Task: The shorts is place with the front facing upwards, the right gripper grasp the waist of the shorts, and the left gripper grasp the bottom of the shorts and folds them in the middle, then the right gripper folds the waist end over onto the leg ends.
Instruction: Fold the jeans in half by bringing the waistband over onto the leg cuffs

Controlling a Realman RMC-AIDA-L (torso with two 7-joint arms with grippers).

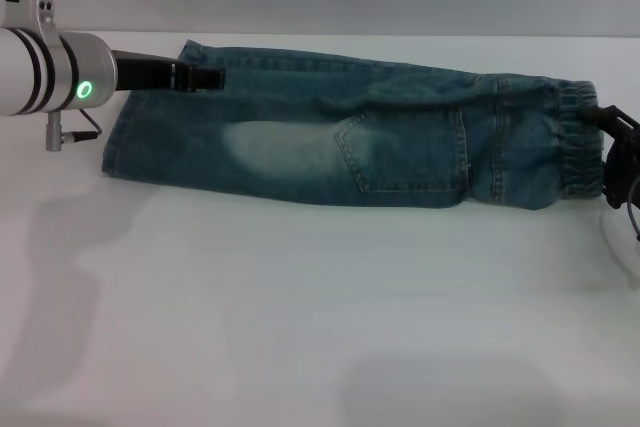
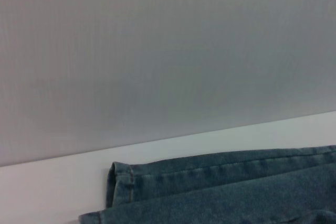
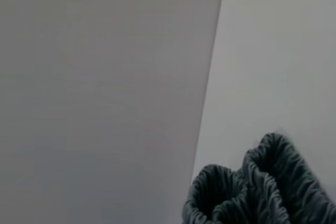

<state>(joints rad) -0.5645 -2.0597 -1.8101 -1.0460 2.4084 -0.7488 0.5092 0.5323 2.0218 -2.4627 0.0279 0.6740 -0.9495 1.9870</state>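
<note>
Shorts [image 1: 380, 142] stretched flat along the far edge of the white tabletop [image 1: 320, 317], already doubled lengthwise into one long strip, a pale faded patch and a stitched pocket facing up. Leg hems [image 1: 150, 112] toward the tabletop's left end, gathered elastic waist [image 1: 580, 142] toward its right end. In the left wrist view, stacked hem edges [image 2: 123, 184] lying flat, just short of the far edge. Left tool [image 1: 197, 77] reaching in from the left on its silver arm with green ring lit, black fingers drawn close together and low on the denim at the far hem corner; real grip impossible to confirm. Right tool [image 1: 618, 152] touching the waistband's end, only dark parts showing, opening impossible to judge. Ruched band [image 3: 262, 187] bunched up in folds in the right wrist view.
</note>
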